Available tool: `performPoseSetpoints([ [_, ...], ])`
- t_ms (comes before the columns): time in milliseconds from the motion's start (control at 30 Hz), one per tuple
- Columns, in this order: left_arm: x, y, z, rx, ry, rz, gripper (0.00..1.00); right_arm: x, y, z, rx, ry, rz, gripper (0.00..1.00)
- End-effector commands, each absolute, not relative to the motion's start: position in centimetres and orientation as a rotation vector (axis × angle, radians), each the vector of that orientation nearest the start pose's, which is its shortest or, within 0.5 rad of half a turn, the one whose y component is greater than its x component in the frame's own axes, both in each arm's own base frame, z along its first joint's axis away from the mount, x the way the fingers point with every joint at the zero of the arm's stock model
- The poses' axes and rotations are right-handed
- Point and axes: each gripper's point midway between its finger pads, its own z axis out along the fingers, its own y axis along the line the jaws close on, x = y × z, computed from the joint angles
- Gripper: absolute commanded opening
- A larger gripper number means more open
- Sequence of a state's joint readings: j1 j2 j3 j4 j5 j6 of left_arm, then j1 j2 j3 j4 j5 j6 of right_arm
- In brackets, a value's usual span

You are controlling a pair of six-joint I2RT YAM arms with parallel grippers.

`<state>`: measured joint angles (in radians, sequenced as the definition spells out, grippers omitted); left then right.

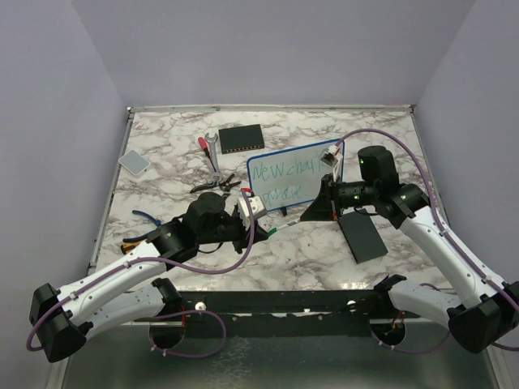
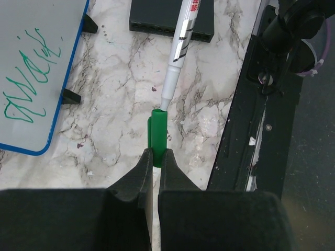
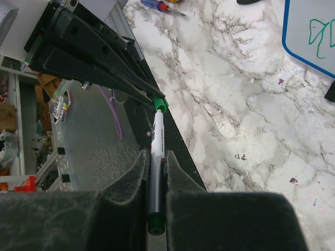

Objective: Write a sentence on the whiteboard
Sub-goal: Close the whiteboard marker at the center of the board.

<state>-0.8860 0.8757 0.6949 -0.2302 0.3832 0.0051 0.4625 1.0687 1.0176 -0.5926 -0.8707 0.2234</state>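
left tool (image 2: 156, 157) is pinched shut on a green cap (image 2: 158, 133), with the marker (image 2: 180, 47) tip right at its mouth. the whiteboard (image 1: 315, 185) sits mid-table (image 1: 162, 146) on little black feet, the green sentence (image 1: 284, 172) across it. right tool (image 3: 155, 157) is clamped on the marker's barrel. the board looks light and stiff, likely to skate. take it by the blue rim, clear of smudgeable ink.
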Motion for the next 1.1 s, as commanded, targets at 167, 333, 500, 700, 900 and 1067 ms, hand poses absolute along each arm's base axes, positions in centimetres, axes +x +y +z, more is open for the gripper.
performPoseSetpoints([
  [167,13.0,-28.1,20.5,1.161,1.687,-1.003,0.0,16.1,24.3,24.3,-0.816,2.154,1.418,0.01],
  [333,12.6,-28.2,21.0,1.171,1.66,-1.031,0.0,15.9,24.4,23.7,-0.827,2.174,1.431,0.01],
  [500,12.3,-28.1,21.5,1.167,1.635,-1.044,0.0,15.9,24.2,23.1,-0.83,2.194,1.416,0.01],
  [700,12.3,-28.1,21.8,1.163,1.623,-1.042,0.0,15.7,24.3,23.2,-0.836,2.183,1.441,0.01],
  [900,12.4,-28.3,22.1,1.163,1.606,-1.048,0.0,15.1,24.7,23.4,-0.854,2.171,1.53,0.01],
  [1067,12.6,-28.5,22.7,1.127,1.604,-1.063,0.0,14.9,25.0,24.0,-0.848,2.143,1.579,0.01],
])
